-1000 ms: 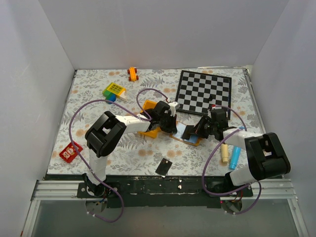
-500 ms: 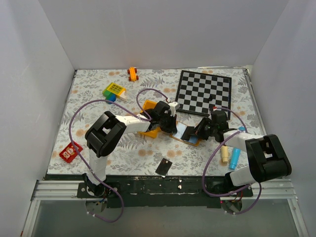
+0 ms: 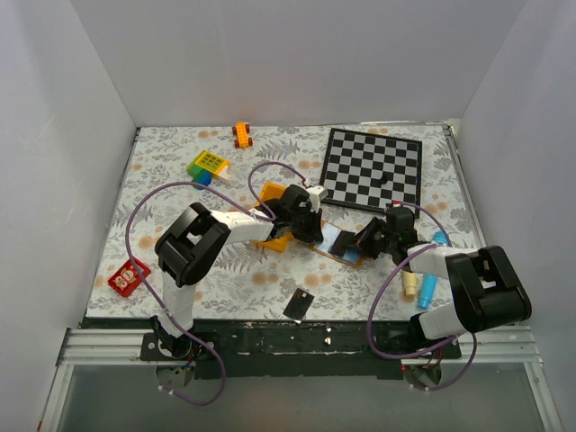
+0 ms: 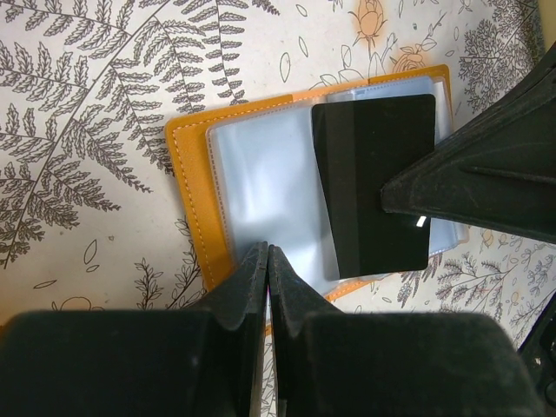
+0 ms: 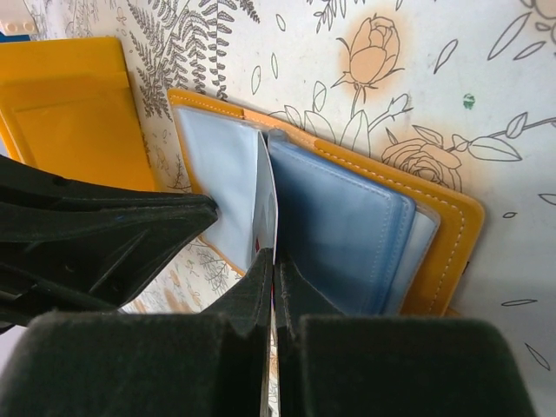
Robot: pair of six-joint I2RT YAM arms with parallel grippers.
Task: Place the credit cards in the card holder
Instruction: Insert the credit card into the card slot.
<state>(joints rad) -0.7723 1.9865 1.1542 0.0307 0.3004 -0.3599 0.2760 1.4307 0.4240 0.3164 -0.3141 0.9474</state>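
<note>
In the left wrist view I see the card (image 4: 373,182) flat over the card holder (image 4: 187,200). The right wrist view shows only its edge, gripped by my right hand (image 5: 272,261). My left hand (image 4: 267,252) is clenched.

Right tool (image 4: 401,196) probably hides credit card (image 4: 369,174) edge.
</note>
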